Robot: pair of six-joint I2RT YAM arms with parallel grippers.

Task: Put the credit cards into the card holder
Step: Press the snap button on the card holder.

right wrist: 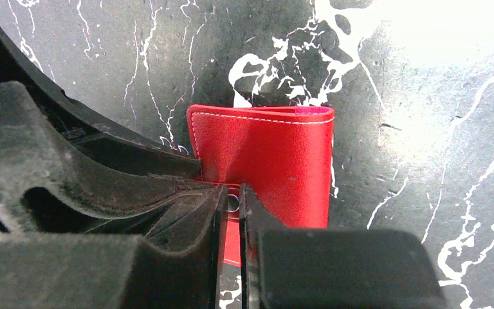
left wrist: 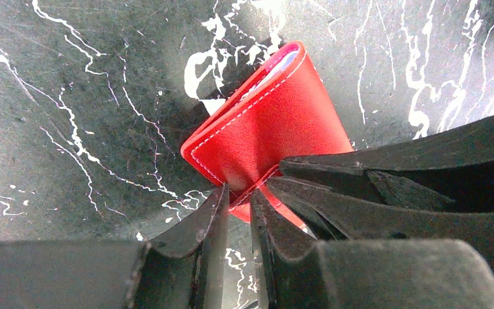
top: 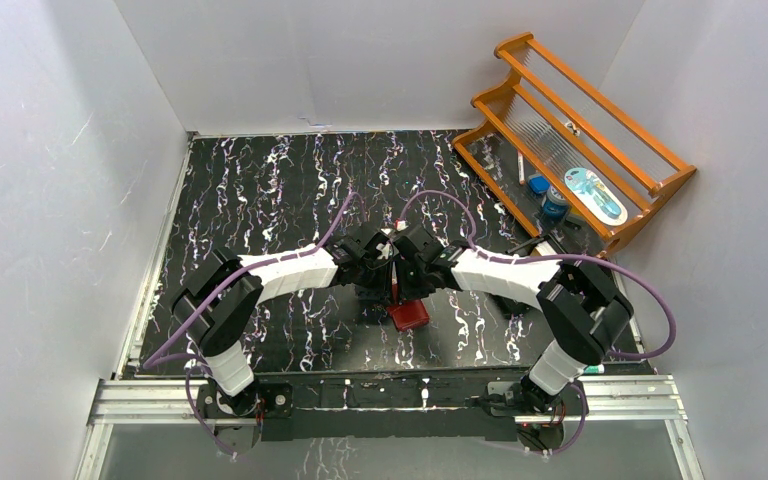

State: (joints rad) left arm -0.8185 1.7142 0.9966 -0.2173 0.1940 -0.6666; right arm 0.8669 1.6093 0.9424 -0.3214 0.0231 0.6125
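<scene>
Pinching the red card holder at the front middle of the tabletop, folded almost shut, with the left gripper and the right gripper each squeezed narrowly onto the same near edge, set side by side. Showing just a pale sliver inside the fold, perhaps one of the credit cards or merely a clear pocket, too thin to say. Judged close to finished: no loose cards visible anywhere on the marbled surface, leaving little beyond closing the holder and letting go.
</scene>
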